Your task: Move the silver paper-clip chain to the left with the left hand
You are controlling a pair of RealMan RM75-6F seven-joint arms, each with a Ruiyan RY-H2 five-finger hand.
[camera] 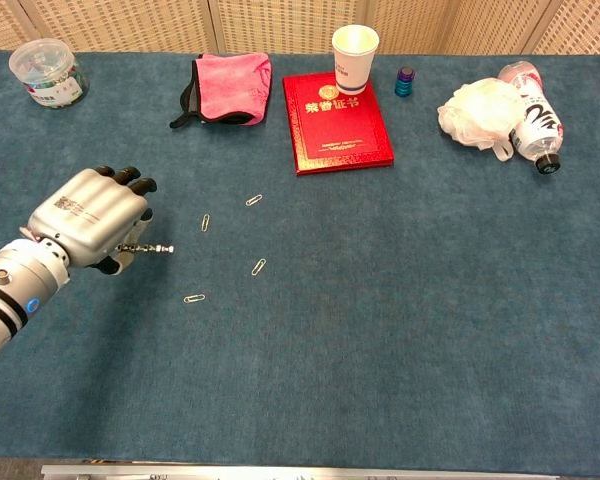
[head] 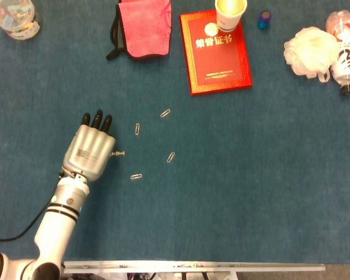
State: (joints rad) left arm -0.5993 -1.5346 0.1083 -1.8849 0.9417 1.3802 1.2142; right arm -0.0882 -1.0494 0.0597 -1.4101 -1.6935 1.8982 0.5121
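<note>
Transport step was in hand: left robot hand (camera: 85, 218) pinched the chain (camera: 152, 248), which stuck out toward loose clips (camera: 259, 266). Next move called for setting it down further right on the bench (camera: 380, 330).

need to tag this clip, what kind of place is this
Probably a lab or office tabletop staged for robot practice: a blue felt-covered table with unrelated items, such as a red certificate folder, loose paper clips and a plastic bottle, with woven panels behind it.
</note>
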